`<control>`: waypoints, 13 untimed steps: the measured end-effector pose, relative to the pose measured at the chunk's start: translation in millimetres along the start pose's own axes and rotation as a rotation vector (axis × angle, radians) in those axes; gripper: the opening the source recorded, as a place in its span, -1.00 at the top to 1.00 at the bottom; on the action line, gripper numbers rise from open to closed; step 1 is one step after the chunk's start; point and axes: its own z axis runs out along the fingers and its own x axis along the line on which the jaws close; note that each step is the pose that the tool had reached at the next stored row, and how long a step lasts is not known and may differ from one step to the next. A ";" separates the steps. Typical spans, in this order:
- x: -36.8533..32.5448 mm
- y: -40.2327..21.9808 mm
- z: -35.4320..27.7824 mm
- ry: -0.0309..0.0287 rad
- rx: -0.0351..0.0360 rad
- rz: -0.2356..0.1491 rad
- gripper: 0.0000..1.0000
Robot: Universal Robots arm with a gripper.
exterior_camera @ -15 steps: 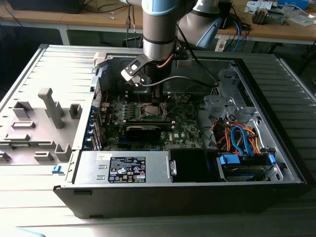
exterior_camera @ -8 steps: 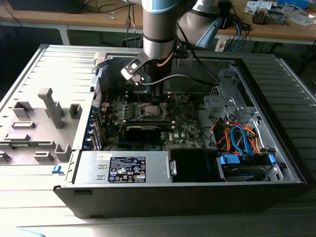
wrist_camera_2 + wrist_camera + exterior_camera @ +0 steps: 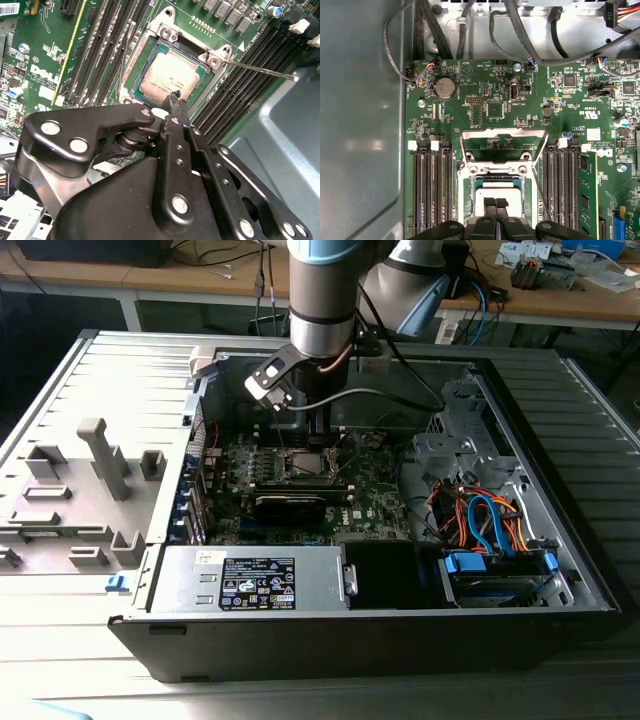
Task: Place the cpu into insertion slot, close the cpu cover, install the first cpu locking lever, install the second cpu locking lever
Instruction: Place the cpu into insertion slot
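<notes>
Inside the open black computer case (image 3: 400,640), near the middle of the green motherboard (image 3: 485,90), the small square grey-topped cpu (image 3: 170,75) lies flat in the dark square insertion slot (image 3: 186,47). The black gripper (image 3: 175,97) hangs over the chip's near edge, its fingers pressed together with nothing between them; whether they touch the chip cannot be told. The thin silver cpu cover (image 3: 503,133) lies flipped open just beside the slot. A thin metal locking lever (image 3: 260,70) juts out free.

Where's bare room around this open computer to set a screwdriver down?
Bare: the ribbed surface on the exterior view's right of the case. Crowded: the grey fixtures on the exterior view's left, the cables inside.
</notes>
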 end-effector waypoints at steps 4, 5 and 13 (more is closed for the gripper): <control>0.0 0.1 -1.8 0.0000 0.0000 0.000 0.79; 0.0 0.1 -2.3 0.0001 0.0000 0.000 0.79; -0.1 0.3 -9.4 0.0002 -0.0001 0.000 0.79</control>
